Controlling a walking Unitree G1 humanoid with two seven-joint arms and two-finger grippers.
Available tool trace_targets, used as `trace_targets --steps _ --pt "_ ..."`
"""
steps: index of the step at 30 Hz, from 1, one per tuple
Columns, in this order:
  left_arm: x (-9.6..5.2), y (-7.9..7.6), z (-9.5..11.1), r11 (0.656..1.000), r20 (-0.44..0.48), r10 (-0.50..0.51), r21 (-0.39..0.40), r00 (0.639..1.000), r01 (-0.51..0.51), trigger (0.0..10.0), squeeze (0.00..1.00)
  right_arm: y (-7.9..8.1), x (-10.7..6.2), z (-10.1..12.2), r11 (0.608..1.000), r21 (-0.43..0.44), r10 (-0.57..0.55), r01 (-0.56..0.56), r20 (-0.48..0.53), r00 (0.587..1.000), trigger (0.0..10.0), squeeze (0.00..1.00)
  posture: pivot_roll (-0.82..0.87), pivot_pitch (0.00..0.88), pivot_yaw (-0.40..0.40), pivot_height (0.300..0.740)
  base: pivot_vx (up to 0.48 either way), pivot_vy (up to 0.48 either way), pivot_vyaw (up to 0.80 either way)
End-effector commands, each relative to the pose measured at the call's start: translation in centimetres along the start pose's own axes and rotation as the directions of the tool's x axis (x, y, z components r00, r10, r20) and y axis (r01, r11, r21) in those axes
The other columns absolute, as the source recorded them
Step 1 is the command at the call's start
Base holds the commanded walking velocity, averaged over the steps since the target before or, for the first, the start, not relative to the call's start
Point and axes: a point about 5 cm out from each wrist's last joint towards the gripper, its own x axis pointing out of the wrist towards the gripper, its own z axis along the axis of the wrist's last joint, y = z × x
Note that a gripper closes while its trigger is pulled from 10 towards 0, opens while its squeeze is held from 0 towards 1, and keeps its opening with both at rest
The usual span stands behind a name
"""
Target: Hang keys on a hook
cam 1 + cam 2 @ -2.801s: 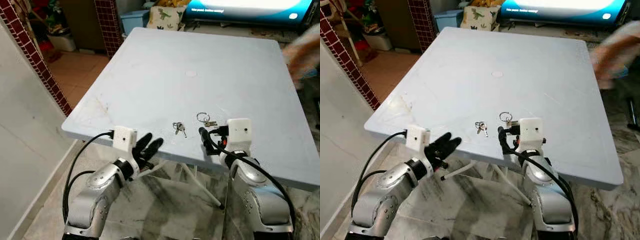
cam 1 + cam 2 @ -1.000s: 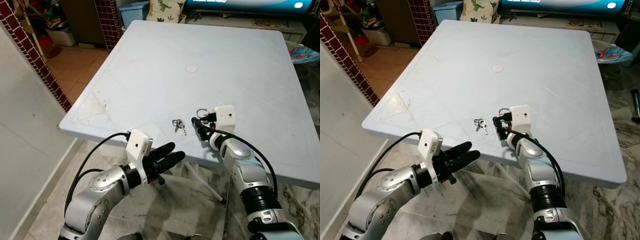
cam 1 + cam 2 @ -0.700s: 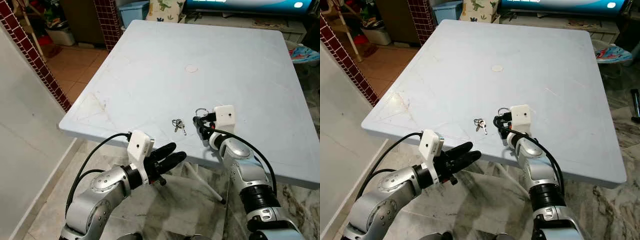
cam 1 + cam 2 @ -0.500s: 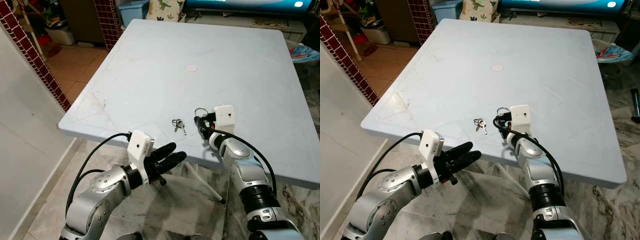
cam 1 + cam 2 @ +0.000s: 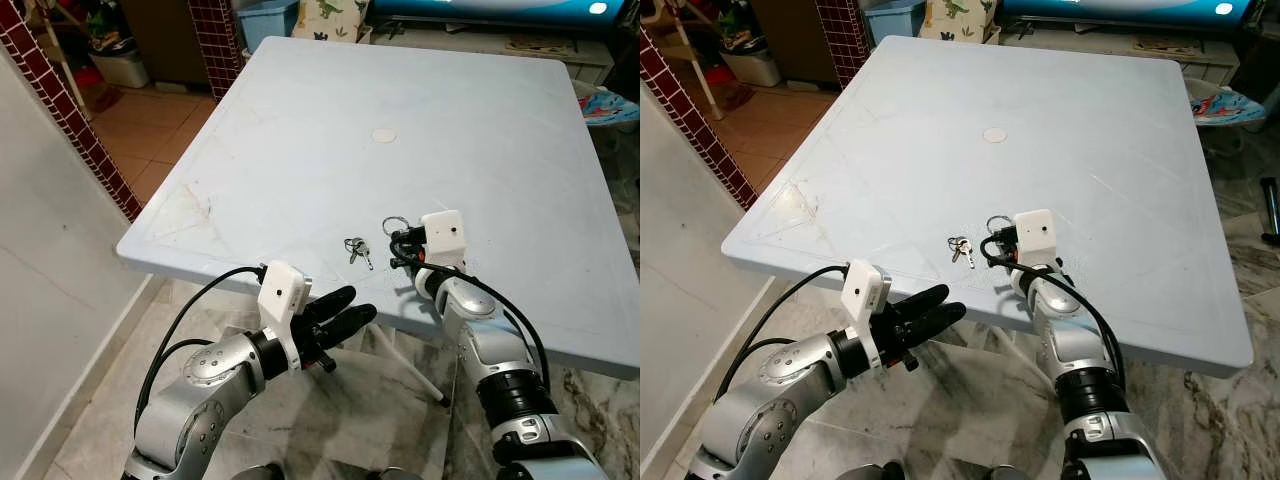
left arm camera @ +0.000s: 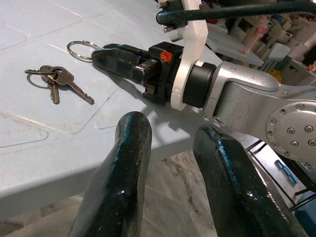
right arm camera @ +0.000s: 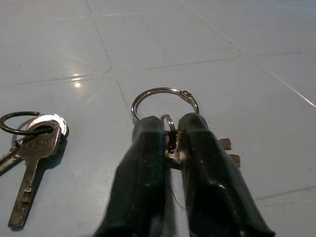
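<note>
The right gripper (image 7: 170, 129) is pressed down on the pale blue table (image 5: 330, 130) near its front edge, its two black fingers (image 7: 143, 163) pinched together on a key bunch with a large ring (image 7: 164, 101) — the ring lies flat just past the fingertips. A second set of keys (image 5: 356, 250) lies just beside it. The left gripper (image 5: 340, 312) is held just off the near table edge, above table height — fingers spread, nothing held.

A table (image 5: 300, 130) is set across the centre and upper right of the head views; near its near edge, at lower centre, a small bunch of keys (image 5: 356, 250) is laid; just to the right, a second bunch on a ring (image 5: 394, 226) is pinched by the right gripper (image 5: 398, 250); the left gripper (image 5: 340, 312) is held just off the near edge, above table height, lower left of centre; bins (image 5: 272, 20) are placed beyond the far edge, at top.
</note>
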Motion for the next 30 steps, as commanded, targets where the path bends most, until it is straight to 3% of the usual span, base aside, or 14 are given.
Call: trace_targets --steps 1,11,24,29,30 --pt "0.0 -0.1 0.0 1.0 -0.005 0.0 0.013 1.0 0.0 10.0 0.0 0.2 -0.2 -0.3 1.0 -0.02 -0.015 0.015 -0.004 1.0 0.0 0.0 -0.04 0.155 0.043 0.74 0.0 0.0 0.0" --pt "0.1 -0.1 0.0 1.0 -0.003 0.003 0.015 1.0 -0.003 10.0 0.0 0.0 -0.6 2.9 0.987 -0.056 -0.135 0.148 0.191 0.972 0.0 0.0 -0.04 0.147 0.044 0.74 0.0 0.0 0.0" --pt "0.3 0.1 0.1 1.0 -0.001 0.004 0.023 1.0 -0.004 10.0 0.0 -0.1 -0.5 5.2 0.981 -0.069 -0.155 0.182 0.287 0.945 0.0 0.0 -0.04 0.134 0.044 0.74 0.0 0.0 0.0" --pt "0.4 0.2 0.2 0.999 0.007 0.016 0.036 1.0 -0.017 10.0 0.0 0.1 -0.8 7.0 0.974 -0.117 -0.14 0.195 0.368 0.919 0.0 0.0 -0.05 0.123 0.042 0.74 0.0 0.0 0.0" --pt "0.4 0.4 0.3 0.999 0.017 0.032 0.041 0.999 -0.033 10.0 0.0 0.5 -1.1 7.6 0.969 -0.162 -0.109 0.188 0.401 0.91 4.4 0.0 -0.05 0.123 0.042 0.74 0.0 0.0 0.0"
